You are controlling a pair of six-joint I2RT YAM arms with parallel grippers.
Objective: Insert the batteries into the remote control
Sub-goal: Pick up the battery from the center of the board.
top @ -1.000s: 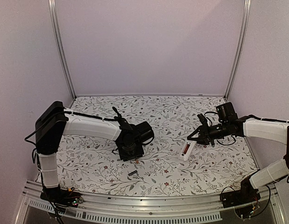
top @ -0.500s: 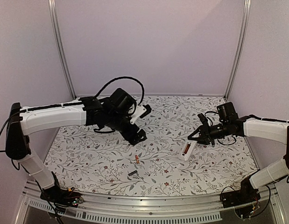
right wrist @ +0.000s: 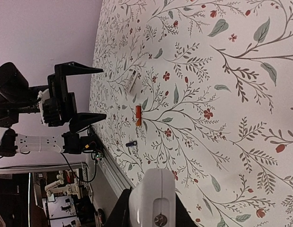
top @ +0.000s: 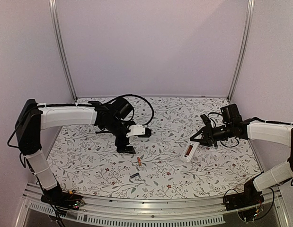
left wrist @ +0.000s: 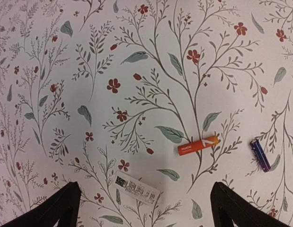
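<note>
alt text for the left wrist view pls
An orange battery and a dark blue battery lie apart on a floral tablecloth, with a small white piece bearing a printed label lower in the frame. The left tool hangs open above them, its black fingertips at the bottom corners.

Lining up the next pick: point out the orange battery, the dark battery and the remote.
orange battery (left wrist: 198, 145), left wrist view, mid-body.
dark battery (left wrist: 260, 154), left wrist view, mid-body.
remote (top: 188, 153), top view, mid-body.

I find only a short white word along the orange battery, too small for me to read, and dark print on the white slip near it, equally illegible.
</note>
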